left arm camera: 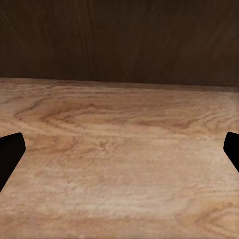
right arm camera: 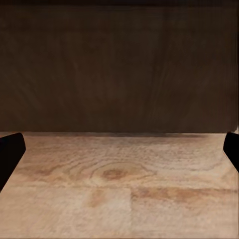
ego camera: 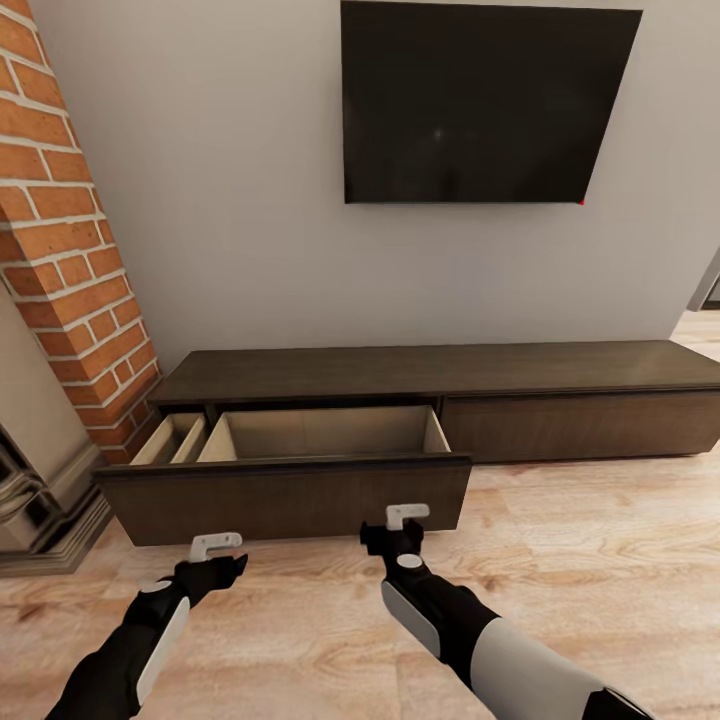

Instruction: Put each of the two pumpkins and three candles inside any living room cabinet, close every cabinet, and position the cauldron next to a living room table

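Observation:
The long low dark-brown cabinet (ego camera: 440, 365) stands against the wall. Its left front (ego camera: 285, 495) is pulled out as a drawer, and the light wood inside (ego camera: 320, 435) looks empty. The right front (ego camera: 580, 425) is shut. My left gripper (ego camera: 215, 545) hangs open just before the drawer front, low over the floor. My right gripper (ego camera: 407, 515) is open too, close to the front's right part. In the wrist views the dark fingers (left arm camera: 10, 154) (right arm camera: 10, 154) sit wide apart with nothing between them. The pumpkins, candles, cauldron and table are out of view.
A black TV (ego camera: 485, 100) hangs on the wall above the cabinet. A brick column (ego camera: 60, 230) and a grey stone base (ego camera: 40, 500) stand at the left, close to the open drawer's end. Light wood floor (ego camera: 580, 560) stretches to the right.

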